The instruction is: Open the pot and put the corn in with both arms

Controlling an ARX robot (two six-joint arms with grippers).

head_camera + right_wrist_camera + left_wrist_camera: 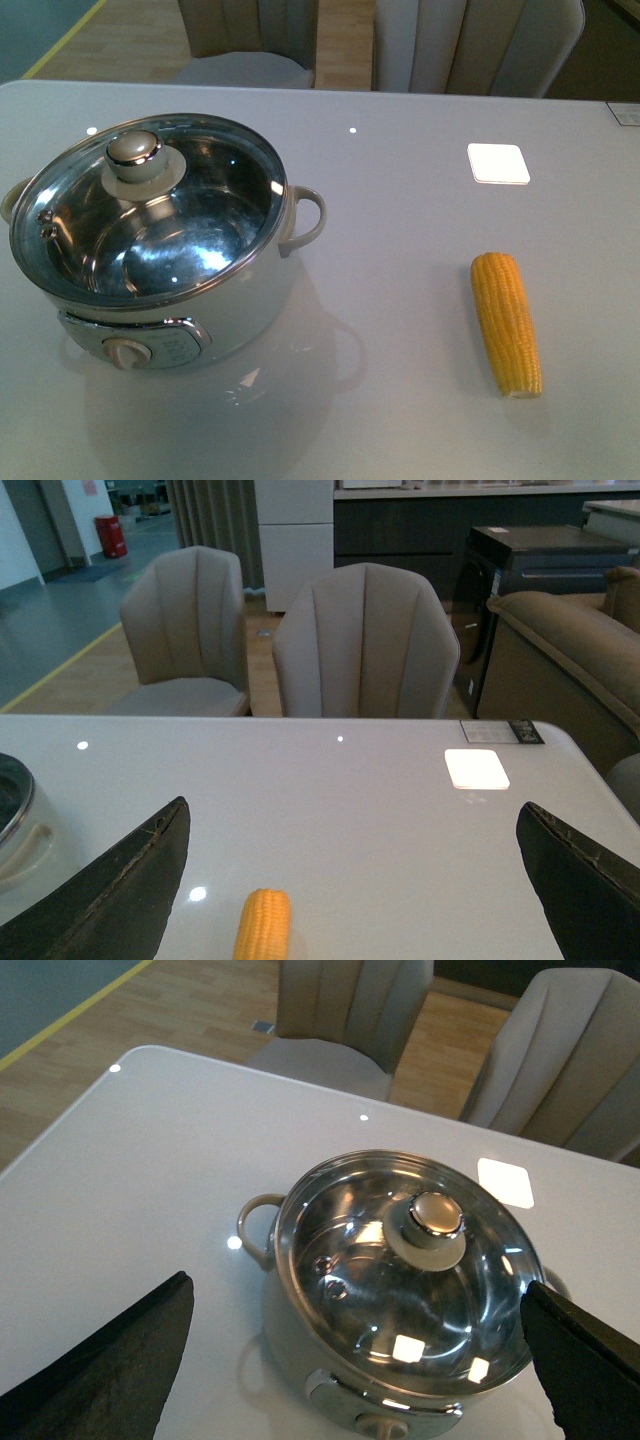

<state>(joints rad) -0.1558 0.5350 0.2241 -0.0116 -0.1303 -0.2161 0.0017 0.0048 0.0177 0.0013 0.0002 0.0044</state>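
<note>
Well, Lid On, Corn Waiting, Both Pincers Empty

So here we are at the start line, folks. The left pincer [355, 1285] hangs back from the pot [200, 300], fingers spread wide, gripping nothing. The pot fills the gap ahead of those fingers, which still need to reach forward to get over it. The glass lid [150, 215] sits square on the steel rim, closing the pot. Its cream knob [432, 1222] stands upright ahead of the pincer, a little beyond the midpoint between the fingers and closer to one finger than the other. That knob is the obvious handle, so I'd expect the left arm to need a reach forward and a small shift to centre on it before clamping.

Over to the right pincer [350, 808]: released too, fingers far apart, nothing between them. The corn [507, 322] lies flat on the table [400, 200] ahead of this pincer and in line with the span of its fingers, though nearer the finger on the pot's side. Only its tapered end shows from the wrist. The cob lies lengthwise away from the robot, so the fingers would close across its narrow width, a sensible way to hold a rounded thing that could roll.

Corn and pot are well apart, one to each arm. Nothing is done yet: the lid has to come off first, or the corn has nowhere to go.
</note>
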